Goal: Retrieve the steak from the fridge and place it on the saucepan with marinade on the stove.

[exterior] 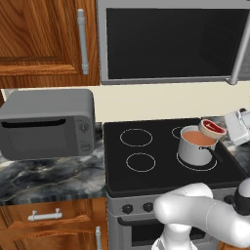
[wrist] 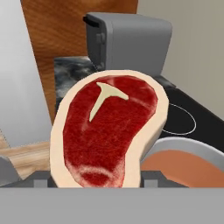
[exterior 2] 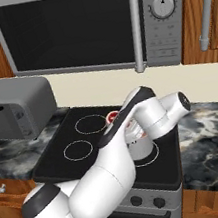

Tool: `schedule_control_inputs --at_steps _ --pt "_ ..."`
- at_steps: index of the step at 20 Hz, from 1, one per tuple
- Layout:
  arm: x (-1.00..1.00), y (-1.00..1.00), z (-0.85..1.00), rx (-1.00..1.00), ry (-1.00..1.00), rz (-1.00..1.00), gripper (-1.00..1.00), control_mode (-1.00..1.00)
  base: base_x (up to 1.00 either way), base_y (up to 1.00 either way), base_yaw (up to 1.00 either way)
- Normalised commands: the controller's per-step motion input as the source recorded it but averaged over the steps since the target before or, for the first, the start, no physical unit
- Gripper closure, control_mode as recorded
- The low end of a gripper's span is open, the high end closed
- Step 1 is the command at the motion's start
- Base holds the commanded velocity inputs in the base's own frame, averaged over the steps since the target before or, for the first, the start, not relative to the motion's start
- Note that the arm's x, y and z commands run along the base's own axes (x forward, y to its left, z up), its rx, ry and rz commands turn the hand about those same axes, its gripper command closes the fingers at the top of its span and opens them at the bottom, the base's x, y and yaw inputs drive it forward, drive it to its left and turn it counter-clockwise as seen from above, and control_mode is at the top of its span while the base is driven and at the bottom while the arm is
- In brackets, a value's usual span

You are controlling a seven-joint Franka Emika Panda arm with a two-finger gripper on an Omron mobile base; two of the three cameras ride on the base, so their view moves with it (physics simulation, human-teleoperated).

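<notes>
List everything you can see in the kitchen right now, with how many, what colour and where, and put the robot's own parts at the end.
steak: one, red with a pale rim, held on edge above and in front of the saucepan
saucepan: one, shiny steel, dark handle, on the stove's front right burner
marinade: orange-red, inside the saucepan
stove: one, silver with black glass top, white rings and black knobs, centre
toaster oven: one, grey, on the counter left of the stove
microwave: one, silver with dark door, above the stove
counter: dark marbled, both sides of the stove
cabinets: brown wood, above and below
arm: one, white, reaching over the stove
gripper: one, shut on the steak
</notes>
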Motion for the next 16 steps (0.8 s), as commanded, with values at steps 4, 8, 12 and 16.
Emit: schedule_control_inputs --at_steps 4,8,12,16 --pt "0.14 -0.08 -0.06 0.01 0.0 0.0 1.0 -1.0 0.0 0.0 0.0" --pt "0.14 -0.01 -0.03 0.0 0.0 0.0 1.0 -1.0 0.0 0.0 0.0" --pt "0.14 0.0 -0.08 0.0 0.0 0.0 1.0 -1.0 0.0 0.0 0.0" --pt "0.13 0.0 -0.15 0.0 0.0 0.0 1.0 -1.0 0.0 0.0 0.0"
